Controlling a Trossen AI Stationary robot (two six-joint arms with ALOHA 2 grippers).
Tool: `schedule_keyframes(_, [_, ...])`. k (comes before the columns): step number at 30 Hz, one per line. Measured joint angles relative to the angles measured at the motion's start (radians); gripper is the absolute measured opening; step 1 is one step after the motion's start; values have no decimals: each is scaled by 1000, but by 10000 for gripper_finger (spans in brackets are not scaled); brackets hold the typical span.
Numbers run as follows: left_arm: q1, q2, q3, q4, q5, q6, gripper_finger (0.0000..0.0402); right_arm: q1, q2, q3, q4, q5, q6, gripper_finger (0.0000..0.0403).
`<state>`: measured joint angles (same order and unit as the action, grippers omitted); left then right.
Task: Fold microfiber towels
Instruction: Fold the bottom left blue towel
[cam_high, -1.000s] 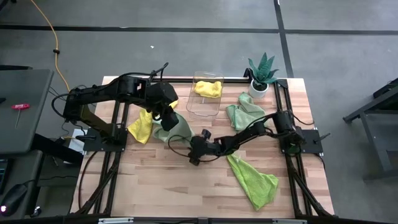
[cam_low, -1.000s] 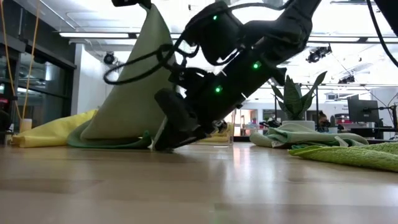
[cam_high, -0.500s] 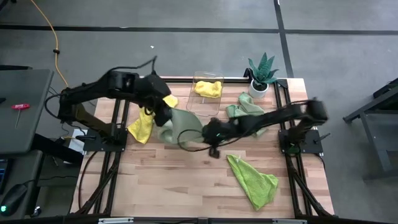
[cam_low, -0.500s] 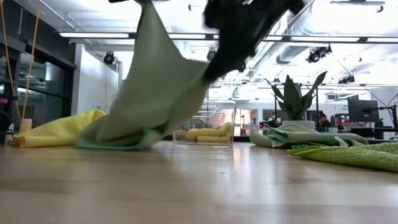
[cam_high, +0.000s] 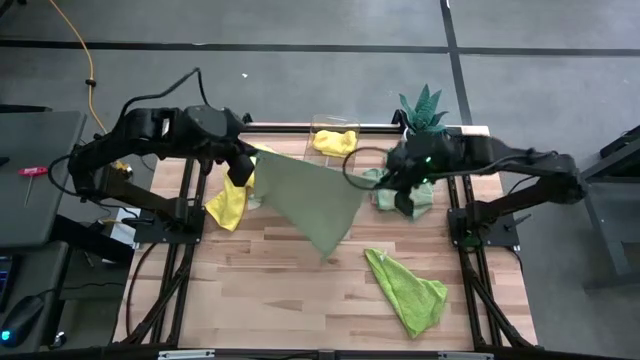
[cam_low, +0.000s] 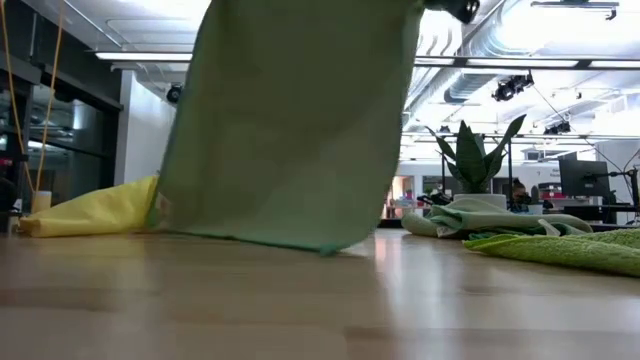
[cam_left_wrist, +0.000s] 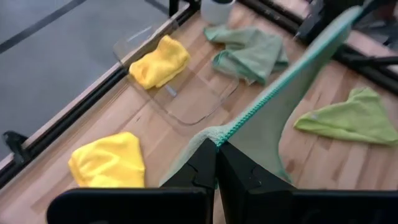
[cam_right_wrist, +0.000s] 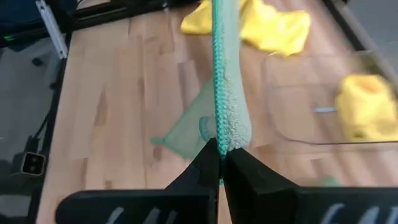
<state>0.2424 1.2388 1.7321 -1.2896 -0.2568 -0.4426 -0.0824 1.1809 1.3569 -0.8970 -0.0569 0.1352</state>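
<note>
A pale mint green microfiber towel (cam_high: 310, 205) hangs spread out as a sheet between my two grippers above the table's middle. My left gripper (cam_high: 244, 172) is shut on its upper left corner. My right gripper (cam_high: 372, 183) is shut on its upper right corner. In the low view the towel (cam_low: 290, 130) fills the middle and its lower edge (cam_low: 320, 248) reaches down to about the table top; whether it touches, I cannot tell. Other towels lie around: a yellow one (cam_high: 228, 203), a crumpled mint one (cam_high: 395, 185) and a lime green one (cam_high: 405, 290). My left gripper pinches the towel's corner (cam_left_wrist: 219, 135) between its two fingers, slanting down from the table's left side. The teal stitched top edge (cam_left_wrist: 280, 81) runs straight from there toward the other arm. The towel hangs below the fingers. My right gripper pinches the opposite end of the same stitched edge (cam_right_wrist: 221, 134) between its two fingers, slanting down from the table's right side. The edge (cam_right_wrist: 217, 62) runs straight away from the fingertips toward the left arm, and the sheet hangs beneath it.
A clear bin (cam_high: 330, 160) at the far middle holds a yellow towel (cam_high: 335, 142). A spiky potted plant (cam_high: 422, 110) stands at the far right corner. Bare wood lies at the near left and near middle of the table (cam_high: 260, 290).
My right gripper, down at the table by the towel's lower part, has risen fast toward the far right with a corner of it. My left gripper has gone up and toward the far left. The towel, a hanging bunch before, is now drawn out into a flat sheet.
</note>
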Motion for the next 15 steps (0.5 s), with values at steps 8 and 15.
schedule_keyframes(8, [1,-8,21,110,80,143,0,-103,76,279,-255,50,-148,0])
schedule_keyframes(15, [20,-15,51,108,-3,316,0,-166,172,438,-333,49,-288,0])
